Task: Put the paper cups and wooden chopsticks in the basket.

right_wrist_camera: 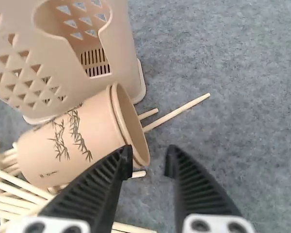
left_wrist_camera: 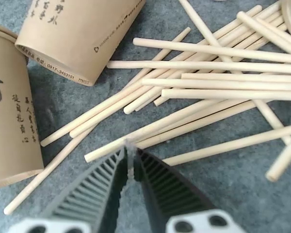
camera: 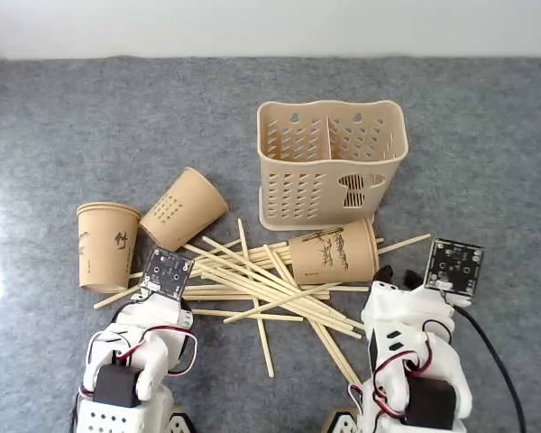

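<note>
I judge the first cup pickup is in hand: right jaws part-open at the rim of the fallen cup [right_wrist_camera: 72, 141] just beside the basket [right_wrist_camera: 19, 73], left jaws nearly closed and empty over the chopsticks [left_wrist_camera: 208, 82]; next, close and lift.

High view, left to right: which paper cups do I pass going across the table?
Paper cup with dark drawings → dotted paper cup → bamboo-print paper cup, lying on its side.
</note>
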You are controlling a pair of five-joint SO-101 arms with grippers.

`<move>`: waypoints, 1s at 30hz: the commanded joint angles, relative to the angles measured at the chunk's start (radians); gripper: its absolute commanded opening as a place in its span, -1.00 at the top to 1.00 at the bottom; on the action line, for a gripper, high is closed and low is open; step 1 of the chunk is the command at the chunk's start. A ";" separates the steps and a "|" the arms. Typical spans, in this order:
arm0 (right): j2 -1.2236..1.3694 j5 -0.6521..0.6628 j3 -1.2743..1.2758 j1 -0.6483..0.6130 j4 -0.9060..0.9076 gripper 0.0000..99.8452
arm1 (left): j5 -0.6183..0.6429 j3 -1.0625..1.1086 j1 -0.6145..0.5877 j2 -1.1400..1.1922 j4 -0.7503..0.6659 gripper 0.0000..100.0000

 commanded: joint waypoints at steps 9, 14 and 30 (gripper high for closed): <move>0.605 -0.147 -0.397 -0.145 -0.024 0.71 | -0.006 -0.012 -0.002 -0.009 0.005 0.95; 0.857 -0.173 -0.525 -0.145 -0.024 0.71 | -0.006 -0.012 -0.002 -0.009 0.005 0.95; 1.106 -0.029 -0.543 -0.084 -0.269 0.71 | -0.006 -0.012 -0.002 -0.009 0.005 0.95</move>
